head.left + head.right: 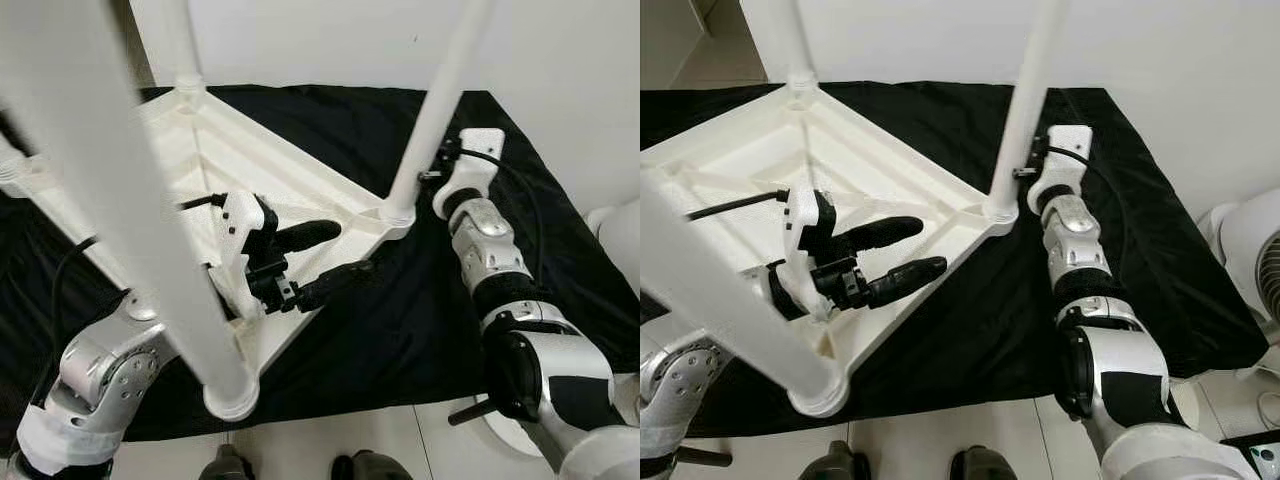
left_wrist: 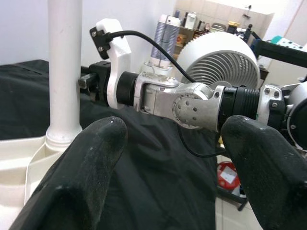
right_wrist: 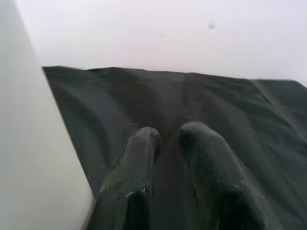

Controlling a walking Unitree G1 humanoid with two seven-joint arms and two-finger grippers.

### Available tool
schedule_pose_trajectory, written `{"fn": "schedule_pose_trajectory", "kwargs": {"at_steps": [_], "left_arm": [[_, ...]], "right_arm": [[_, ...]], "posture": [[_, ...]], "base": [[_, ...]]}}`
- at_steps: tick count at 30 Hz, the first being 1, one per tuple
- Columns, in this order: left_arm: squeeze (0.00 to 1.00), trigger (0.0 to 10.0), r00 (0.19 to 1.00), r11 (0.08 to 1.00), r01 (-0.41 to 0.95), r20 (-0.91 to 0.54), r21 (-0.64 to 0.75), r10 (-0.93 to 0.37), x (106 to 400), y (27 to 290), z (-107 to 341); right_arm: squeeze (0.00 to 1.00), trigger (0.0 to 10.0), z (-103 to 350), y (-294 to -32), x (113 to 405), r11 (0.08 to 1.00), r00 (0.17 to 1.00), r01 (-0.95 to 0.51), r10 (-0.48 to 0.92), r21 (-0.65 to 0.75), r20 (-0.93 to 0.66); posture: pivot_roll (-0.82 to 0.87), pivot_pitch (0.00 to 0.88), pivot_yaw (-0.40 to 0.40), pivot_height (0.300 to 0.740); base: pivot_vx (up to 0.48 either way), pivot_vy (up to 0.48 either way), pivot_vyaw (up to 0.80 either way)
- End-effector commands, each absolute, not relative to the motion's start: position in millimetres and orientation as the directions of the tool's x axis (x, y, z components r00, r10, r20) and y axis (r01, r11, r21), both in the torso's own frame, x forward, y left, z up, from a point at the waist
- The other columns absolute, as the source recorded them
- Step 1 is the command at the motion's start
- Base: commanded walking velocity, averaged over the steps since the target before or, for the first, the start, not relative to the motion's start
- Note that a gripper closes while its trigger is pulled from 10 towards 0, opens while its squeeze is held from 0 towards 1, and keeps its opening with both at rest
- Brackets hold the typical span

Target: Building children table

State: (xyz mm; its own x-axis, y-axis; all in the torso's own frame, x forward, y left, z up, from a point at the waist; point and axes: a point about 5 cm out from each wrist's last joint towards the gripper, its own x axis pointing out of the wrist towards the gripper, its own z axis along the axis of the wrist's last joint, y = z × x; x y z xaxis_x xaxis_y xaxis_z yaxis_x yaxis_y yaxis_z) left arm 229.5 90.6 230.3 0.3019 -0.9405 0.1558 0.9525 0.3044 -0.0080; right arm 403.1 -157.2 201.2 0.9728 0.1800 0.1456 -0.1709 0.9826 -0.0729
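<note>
The white plastic children's table lies upside down on a black cloth, underside up, with its white legs standing upward from the corner sockets.

The left end effector hovers over the ribbed underside near the right-hand corner, its two black fingers spread apart and grasping nothing.

The right end effector sits just beside the far right leg, close above its socket. In the right wrist view its fingers lie close together over the cloth with a narrow gap and nothing between them; the leg stands to one side, outside the grip.

Judged stage: legs appear fitted; seating of the right leg is probably being checked or tightened.

Risks:
- A sideways push from the right wrist could tilt or unseat the leg if it is not fully home.
- The near leg blocks much of the head camera, so the left arm could knock it.
- The cloth may let the top slide under load.
</note>
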Motion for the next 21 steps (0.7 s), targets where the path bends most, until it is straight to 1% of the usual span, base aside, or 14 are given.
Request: {"fn": "schedule_pose_trajectory", "kwargs": {"at_steps": [1, 3, 4, 5, 6, 7, 9, 10, 11, 13, 14, 17, 19, 21], "left_arm": [[0.00, 10.0, 0.226, 0.228, 0.974, 0.150, -0.003, -0.963, 226, 86, 230], [0.00, 10.0, 0.219, 0.220, 0.975, 0.149, -0.006, -0.964, 226, 85, 227], [0.00, 10.0, 0.219, 0.220, 0.975, 0.149, -0.006, -0.964, 226, 85, 227], [0.00, 10.0, 0.218, 0.220, 0.976, 0.147, -0.007, -0.965, 226, 85, 226], [0.00, 10.0, 0.218, 0.220, 0.976, 0.147, -0.007, -0.965, 226, 85, 226], [0.00, 10.0, 0.220, 0.221, 0.975, 0.143, -0.008, -0.965, 228, 86, 227], [0.00, 10.0, 0.220, 0.221, 0.975, 0.140, -0.009, -0.965, 227, 86, 227], [0.00, 10.0, 0.220, 0.221, 0.975, 0.140, -0.009, -0.965, 227, 86, 227], [0.00, 10.0, 0.221, 0.222, 0.975, 0.138, -0.007, -0.966, 228, 87, 228], [0.00, 10.0, 0.220, 0.222, 0.975, 0.139, -0.004, -0.966, 229, 87, 230], [0.00, 10.0, 0.219, 0.220, 0.975, 0.140, -0.005, -0.966, 230, 86, 230], [0.00, 10.0, 0.218, 0.219, 0.976, 0.140, -0.006, -0.966, 231, 86, 230], [0.00, 10.0, 0.211, 0.213, 0.977, 0.148, -0.003, -0.966, 232, 81, 233], [0.00, 10.0, 0.211, 0.213, 0.977, 0.148, -0.003, -0.966, 232, 81, 233]], "right_arm": [[0.00, 10.0, 202, -137, 404, 0.967, 0.958, -0.235, 0.248, -0.101, 0.144], [0.00, 10.0, 204, -140, 406, 0.980, 0.971, -0.165, 0.181, -0.109, 0.155], [0.00, 10.0, 204, -140, 406, 0.980, 0.971, -0.165, 0.181, -0.109, 0.155], [0.00, 10.0, 204, -147, 406, 0.989, 0.978, -0.109, 0.125, -0.100, 0.165], [0.00, 10.0, 204, -147, 406, 0.989, 0.978, -0.109, 0.125, -0.100, 0.165], [0.00, 10.0, 201, -166, 404, 0.998, 0.982, 0.031, -0.022, -0.048, 0.186], [0.00, 10.0, 199, -177, 402, 0.995, 0.976, 0.097, -0.089, -0.031, 0.198], [0.00, 10.0, 199, -177, 402, 0.995, 0.976, 0.097, -0.089, -0.031, 0.198], [0.00, 10.0, 198, -182, 398, 0.994, 0.967, 0.112, -0.110, 0.005, 0.230], [0.00, 10.0, 195, -189, 383, 0.992, 0.938, 0.114, -0.126, 0.058, 0.322], [0.00, 10.0, 191, -193, 374, 0.990, 0.923, 0.127, -0.141, 0.062, 0.357], [0.00, 10.0, 189, -195, 368, 0.989, 0.916, 0.137, -0.149, 0.059, 0.373], [0.00, 10.0, 176, -199, 350, 0.985, 0.909, 0.155, -0.174, 0.080, 0.378], [0.00, 10.0, 176, -199, 350, 0.985, 0.909, 0.155, -0.174, 0.080, 0.378]], "posture": [[0.06, 0.093, 0.009, 0.740], [0.06, 0.093, 0.012, 0.740], [0.06, 0.093, 0.012, 0.740], [0.06, 0.093, 0.013, 0.740], [0.06, 0.093, 0.013, 0.740], [0.05, 0.096, 0.017, 0.740], [0.05, 0.094, 0.023, 0.740], [0.05, 0.094, 0.023, 0.740], [0.05, 0.097, 0.026, 0.740], [0.05, 0.098, 0.034, 0.740], [0.04, 0.100, 0.034, 0.740], [0.04, 0.100, 0.034, 0.740], [0.03, 0.100, 0.038, 0.740], [0.03, 0.100, 0.038, 0.740]], "base": [[0.000, 0.000, 0.00], [0.000, 0.000, 0.00], [0.000, 0.000, 0.00], [0.000, 0.000, 0.00], [0.000, 0.000, 0.00], [0.000, 0.000, 0.00], [0.000, 0.000, 0.00], [0.000, 0.000, 0.00], [0.000, 0.000, 0.00], [0.000, 0.000, 0.00], [0.000, 0.000, 0.00], [0.000, 0.000, 0.00], [0.000, 0.000, 0.00], [0.000, 0.000, 0.00]]}}
